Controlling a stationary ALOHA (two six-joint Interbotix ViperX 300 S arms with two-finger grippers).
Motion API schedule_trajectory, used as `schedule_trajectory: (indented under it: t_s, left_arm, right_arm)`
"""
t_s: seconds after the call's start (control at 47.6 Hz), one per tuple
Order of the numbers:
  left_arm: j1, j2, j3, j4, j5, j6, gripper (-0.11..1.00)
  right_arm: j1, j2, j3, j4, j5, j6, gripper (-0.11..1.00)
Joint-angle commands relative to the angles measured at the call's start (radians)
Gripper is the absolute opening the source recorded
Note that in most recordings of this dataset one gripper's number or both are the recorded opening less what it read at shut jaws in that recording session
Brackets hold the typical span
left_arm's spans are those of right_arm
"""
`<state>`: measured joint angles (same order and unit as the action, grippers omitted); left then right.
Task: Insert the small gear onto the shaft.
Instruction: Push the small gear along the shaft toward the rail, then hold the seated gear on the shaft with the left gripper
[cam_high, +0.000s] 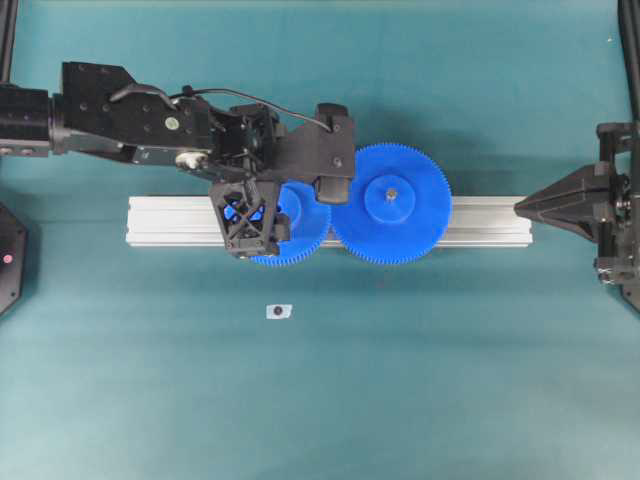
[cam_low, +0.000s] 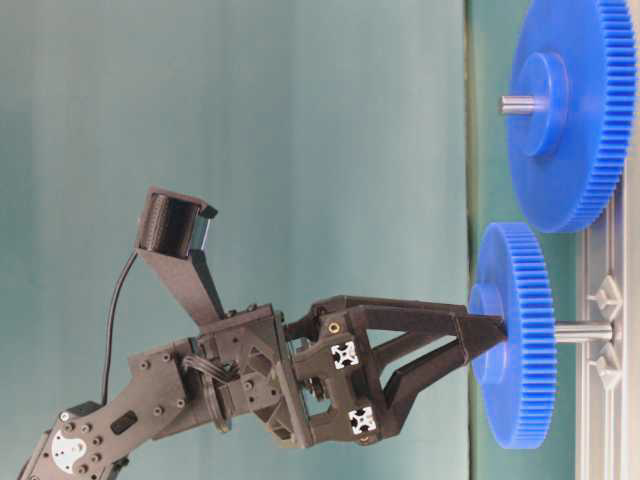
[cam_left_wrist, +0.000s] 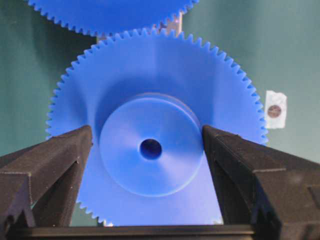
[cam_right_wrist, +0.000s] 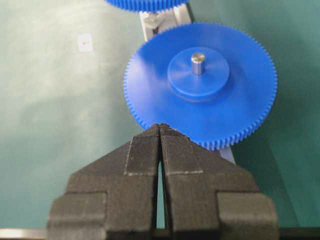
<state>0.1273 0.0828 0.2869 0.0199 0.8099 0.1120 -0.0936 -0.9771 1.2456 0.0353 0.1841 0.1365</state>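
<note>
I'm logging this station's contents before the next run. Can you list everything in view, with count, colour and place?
small gear: one, blue, on the rail's left part, sitting on the shaft, teeth higher than the large gear's.
shaft: one, silvery, running from the rail into the small gear; its tip is not seen at the hub hole in the left wrist view.
large gear: one, blue, on the rail right of the small gear, on its own silvery pin.
rail: one, silvery aluminium, across the table's middle.
small white tag: one, white with a dark dot, on the cloth in front of the rail.
table cloth: one, teal.
left hand: one, black, open, fingers either side of the small gear's hub.
right hand: one, black, shut, near the rail's right end.
</note>
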Motion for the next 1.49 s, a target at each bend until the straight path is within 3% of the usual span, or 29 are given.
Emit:
schedule_trajectory:
  t_s: [0.0, 1.469]
  left_arm:
    - [-0.009, -0.008, -0.008, 0.006, -0.005, -0.002, 0.81]
    - [-0.032, 0.000, -0.037, 0.006, 0.002, -0.005, 0.81]
  right_arm:
    - [-0.003, 0.005, -0.026, 0.002, -0.005, 0.009, 0.02]
    - [-0.003, 0.006, -0.021, 0.002, -0.005, 0.009, 0.02]
